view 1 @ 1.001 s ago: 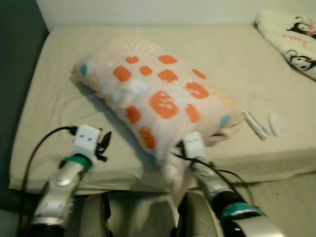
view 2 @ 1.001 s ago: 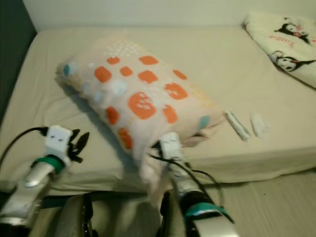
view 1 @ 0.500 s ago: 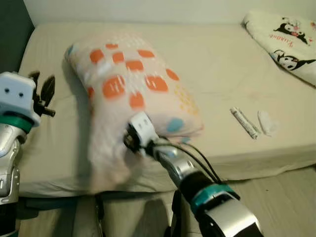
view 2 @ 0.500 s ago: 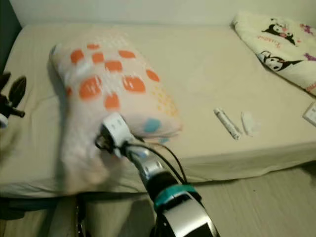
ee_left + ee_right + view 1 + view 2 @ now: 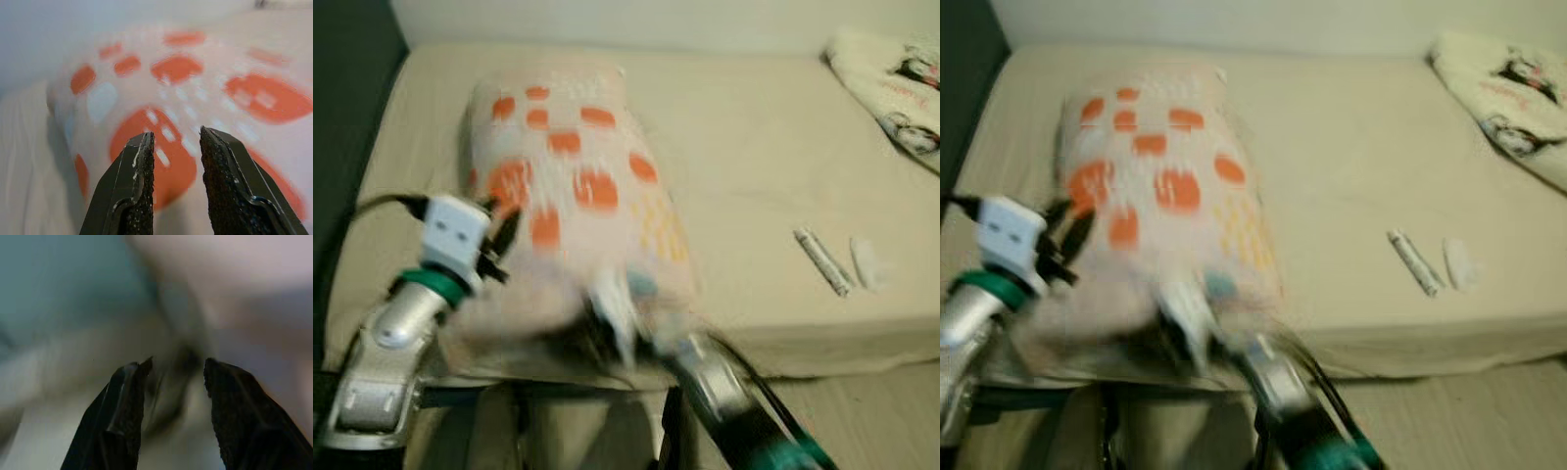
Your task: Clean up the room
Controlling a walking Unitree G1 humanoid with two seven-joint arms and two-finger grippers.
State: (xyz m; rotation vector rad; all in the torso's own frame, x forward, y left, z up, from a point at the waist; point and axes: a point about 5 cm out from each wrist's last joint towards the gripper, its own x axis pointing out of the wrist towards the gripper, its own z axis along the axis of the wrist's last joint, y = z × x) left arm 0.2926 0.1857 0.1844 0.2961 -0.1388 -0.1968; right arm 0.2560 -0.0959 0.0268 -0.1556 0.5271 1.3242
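I'm straightening the cream pillow with orange patches (image 5: 573, 186) on the beige bed (image 5: 754, 157) — left claw (image 5: 173, 161) slightly parted, empty; right claw (image 5: 171, 396) parted, its contents unclear. Next: square it against the headboard end.

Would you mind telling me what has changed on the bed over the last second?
The pillow was swung from slanting across the bed to lying lengthwise near its left edge. The right gripper, blurred, has come off the pillow's corner with fingers apart. The left gripper has closed in on the pillow's side. The small tube and blanket stayed put.
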